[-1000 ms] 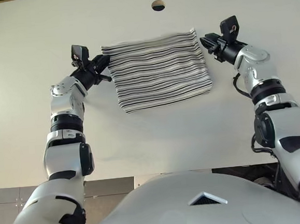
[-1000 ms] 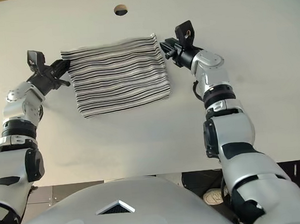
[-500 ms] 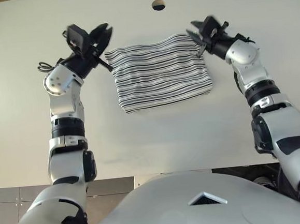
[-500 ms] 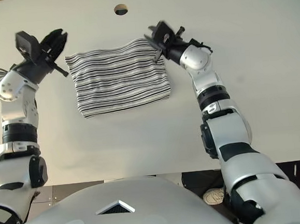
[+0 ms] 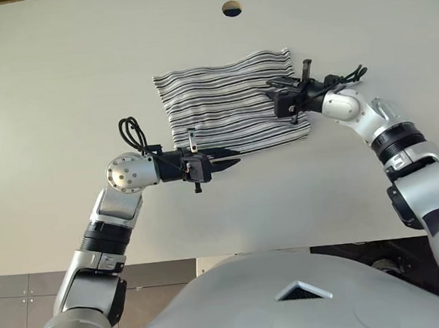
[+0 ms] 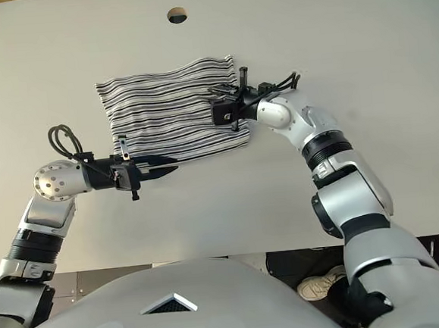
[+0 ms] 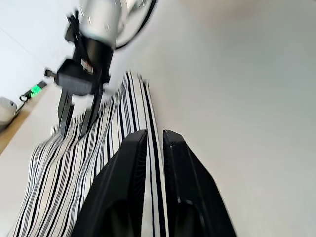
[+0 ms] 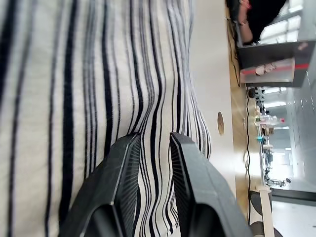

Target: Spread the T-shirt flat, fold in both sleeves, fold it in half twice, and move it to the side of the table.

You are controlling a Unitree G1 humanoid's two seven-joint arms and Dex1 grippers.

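2 hands, both mine, are on the T-shirt [image 5: 230,106], which lies a short way toward me from the hole [image 5: 231,9] in the table [image 5: 61,85]. I see no sleeves and no collar: the shirt is a compact striped rectangle of stacked layers, with its hole-side edge a little rippled. So I judge that the spreading, the 2 sleeve folds and at least 1 halving are done. Whether the 2nd halving is done I cannot say for certain.

The shirt sits in line with the hole, not at a table side, so the move aside is left.

My left hand [image 5: 230,154] lies at the shirt edge farthest from the hole. Its fingers [image 7: 126,182] are drawn almost together, with striped cloth showing through the thin slit between them. My right hand [image 5: 273,95] rests over the shirt's right part, closer to the hole, with its fingers [image 8: 123,182] a little wider apart. I see no cloth pinched in either hand.

The table is pale, plain and smooth. Beyond its far edge the right wrist view shows a bright room with shelving, too small to read.
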